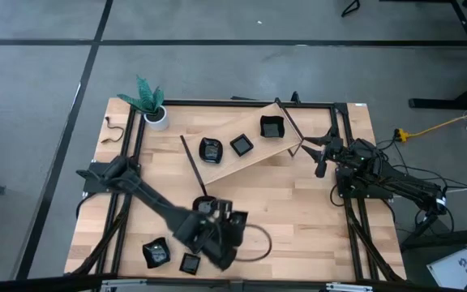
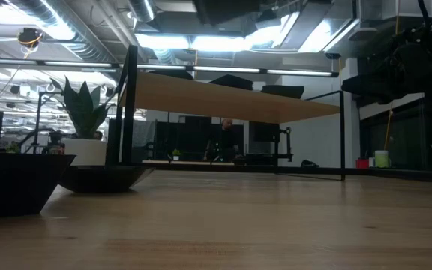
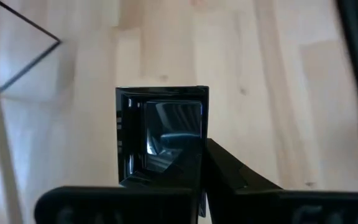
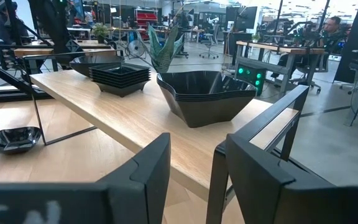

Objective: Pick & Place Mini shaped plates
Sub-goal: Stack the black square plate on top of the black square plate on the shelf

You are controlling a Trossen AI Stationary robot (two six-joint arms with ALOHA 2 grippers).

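I see my right gripper [image 4: 191,180] with fingers parted at lower centre. Ahead, a raised wooden shelf [image 4: 129,118] carries three black plate stacks [image 4: 207,93]; one more plate [image 4: 14,139] sits at left.

1. Mini shaped plates [image 1: 241,145] were glossy black with pale reflections.
2. Raised shelf board [image 1: 258,158] under them was light wood; table [image 1: 298,211] was pale wood planks.
3. Plant [image 1: 146,97] beside the shelf was green, its pot [image 1: 157,118] white.
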